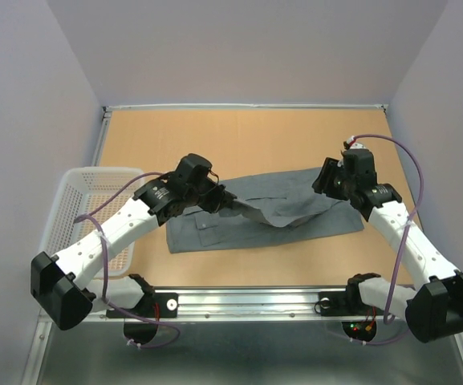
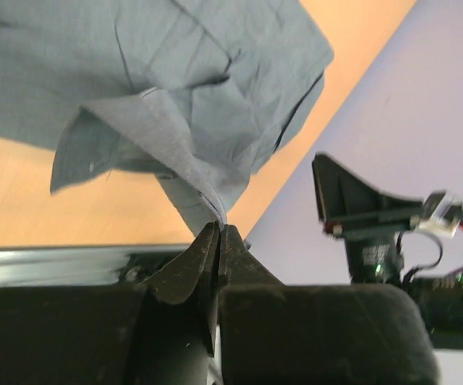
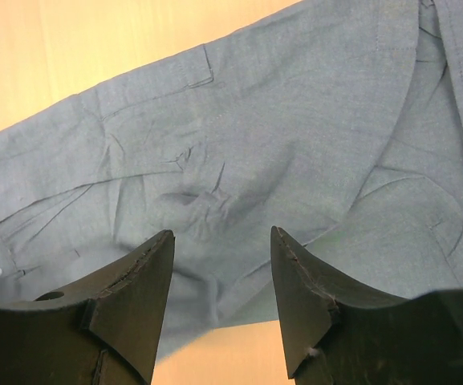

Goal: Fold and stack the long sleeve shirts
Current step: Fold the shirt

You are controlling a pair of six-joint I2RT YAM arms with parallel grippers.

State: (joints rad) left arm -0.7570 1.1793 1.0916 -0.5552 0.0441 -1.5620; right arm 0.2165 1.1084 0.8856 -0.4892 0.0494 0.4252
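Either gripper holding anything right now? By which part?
Left gripper pinches the grey shirt by a stitched edge, raised off the table; which edge I can't tell. Right gripper is open above the shirt, holding nothing.

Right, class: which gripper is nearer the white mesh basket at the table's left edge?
Left. The left gripper, shut on the grey shirt, sits over its half toward the basket; the right gripper hangs open over the shirt's other end, farther away.
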